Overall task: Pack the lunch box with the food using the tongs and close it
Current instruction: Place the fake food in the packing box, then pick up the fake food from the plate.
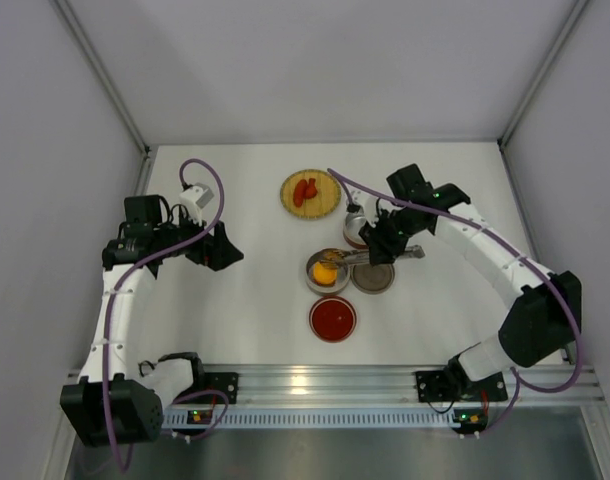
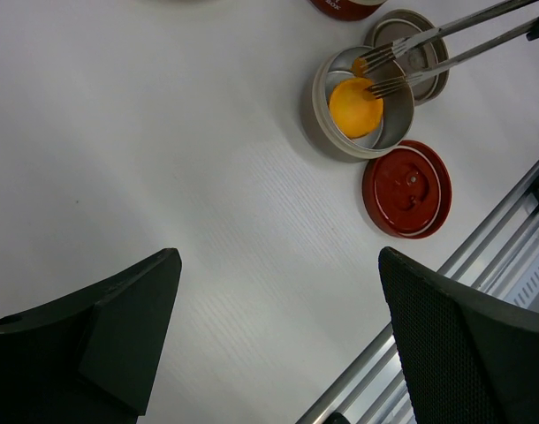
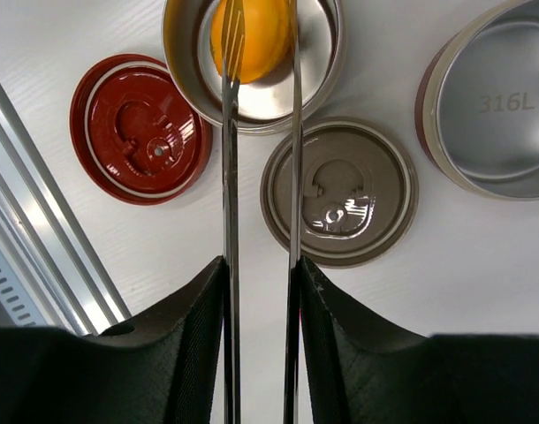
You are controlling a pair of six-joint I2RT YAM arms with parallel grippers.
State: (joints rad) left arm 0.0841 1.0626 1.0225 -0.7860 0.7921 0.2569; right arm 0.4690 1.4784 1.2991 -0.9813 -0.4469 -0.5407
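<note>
The tongs [image 3: 231, 177] are held between the fingers [image 3: 199, 309] of my right gripper [image 3: 261, 265], their two arms a little apart. Their tips reach over the round orange food piece [image 3: 256, 40], which lies inside a steel lunch box tin [image 3: 318, 75]. From above, the right gripper [image 1: 380, 245] hovers just right of that tin [image 1: 312, 278]. Two red food pieces [image 1: 305, 191] lie on the yellow woven plate [image 1: 327, 200] behind it. My left gripper [image 2: 278, 265] is open over bare table at the left, holding nothing; the tin [image 2: 402, 119] lies far ahead of it.
A grey lid [image 3: 340, 190] lies beside the tin and a red lid [image 3: 139, 128] in front of it. A second empty tin with a red wall [image 3: 495, 97] stands behind the grey lid. The aluminium rail [image 1: 315, 380] runs along the near table edge.
</note>
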